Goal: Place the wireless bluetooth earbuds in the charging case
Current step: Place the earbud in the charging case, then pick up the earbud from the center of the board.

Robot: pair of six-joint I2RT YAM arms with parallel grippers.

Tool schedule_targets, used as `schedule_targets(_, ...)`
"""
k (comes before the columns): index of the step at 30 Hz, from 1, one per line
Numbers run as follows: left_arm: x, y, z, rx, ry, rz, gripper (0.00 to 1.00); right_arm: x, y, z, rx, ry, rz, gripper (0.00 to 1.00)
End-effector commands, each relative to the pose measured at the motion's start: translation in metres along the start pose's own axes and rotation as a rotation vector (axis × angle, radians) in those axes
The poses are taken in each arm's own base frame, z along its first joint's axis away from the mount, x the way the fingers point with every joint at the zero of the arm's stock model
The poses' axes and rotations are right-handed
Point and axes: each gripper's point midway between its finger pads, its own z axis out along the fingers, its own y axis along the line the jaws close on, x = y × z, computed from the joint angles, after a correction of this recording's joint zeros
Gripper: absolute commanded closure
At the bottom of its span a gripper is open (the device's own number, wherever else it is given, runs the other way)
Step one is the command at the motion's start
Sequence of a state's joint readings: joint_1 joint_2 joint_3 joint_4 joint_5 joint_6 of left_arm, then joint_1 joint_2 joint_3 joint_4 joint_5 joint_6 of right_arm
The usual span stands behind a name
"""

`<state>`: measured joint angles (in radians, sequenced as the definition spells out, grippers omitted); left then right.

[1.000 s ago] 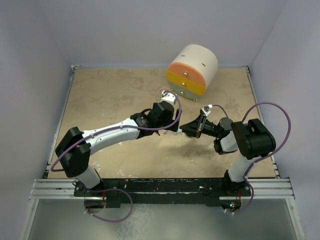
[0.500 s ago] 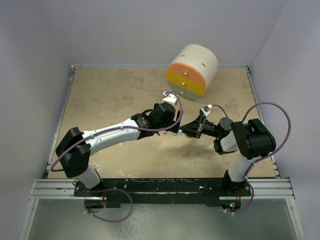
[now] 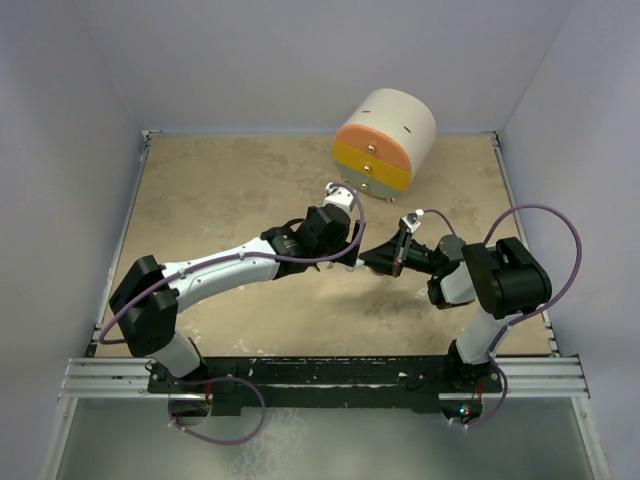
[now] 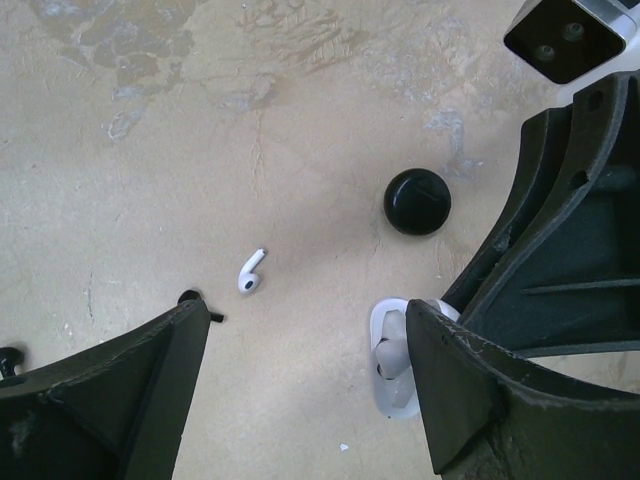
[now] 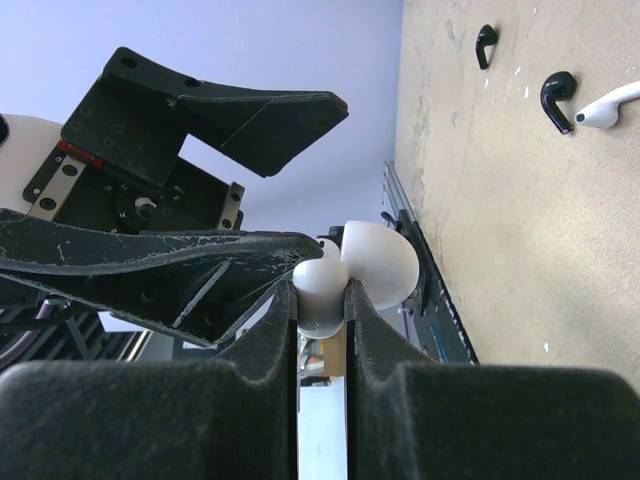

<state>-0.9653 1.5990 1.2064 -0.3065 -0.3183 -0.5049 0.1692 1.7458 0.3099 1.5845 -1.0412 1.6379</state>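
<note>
My right gripper [image 5: 320, 290] is shut on a small white charging case [image 5: 380, 260] with its lid open, held above the table. In the left wrist view this case [image 4: 392, 380] shows one whitish earbud [image 4: 388, 352] seated inside. A second white earbud [image 4: 251, 272] lies loose on the table; it also shows in the right wrist view [image 5: 610, 105]. A black round puck-like case [image 4: 417, 201] lies on the table beyond it. My left gripper [image 4: 305, 400] is open and empty, its jaws wide apart right beside the white case. In the top view both grippers [image 3: 350, 250] meet mid-table.
A cream-and-orange drawer unit [image 3: 385, 140] stands at the back of the table. Two small black earbuds [image 5: 555, 100] lie near the white one. The right gripper's black body [image 4: 570, 230] fills the right side of the left wrist view.
Almost nothing. The left wrist shifted by a few pixels; the right gripper still holds the white case in the same spot.
</note>
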Motion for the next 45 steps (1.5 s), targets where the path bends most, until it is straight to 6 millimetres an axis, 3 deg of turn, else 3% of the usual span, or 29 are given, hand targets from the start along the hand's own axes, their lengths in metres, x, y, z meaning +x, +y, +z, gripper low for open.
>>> schedule_targets(1,-0.018,-0.006,-0.02,0.026,-0.045,0.009,0.21,0.033,0.095,-0.02,-0.415,-0.002,-0.724,1.0)
schedule_targets(23,-0.009,-0.003,-0.032,0.02,-0.031,0.015,0.21,0.033,0.095,-0.02,-0.415,-0.001,-0.724,1.0)
schedule_targets(30,-0.026,0.001,-0.047,0.006,-0.092,-0.008,0.21,0.033,0.095,-0.02,-0.416,0.0,-0.728,1.0)
schedule_targets(34,-0.038,0.02,-0.054,-0.081,-0.173,-0.069,0.22,0.033,0.093,-0.019,-0.41,0.002,-0.723,1.0)
schedule_targets(37,-0.033,0.03,-0.051,-0.13,-0.204,-0.123,0.24,0.031,0.09,-0.019,-0.4,0.006,-0.718,1.0)
schedule_targets(45,0.006,0.05,-0.025,-0.218,-0.186,-0.105,0.29,0.022,0.084,-0.023,-0.371,-0.009,-0.722,1.0)
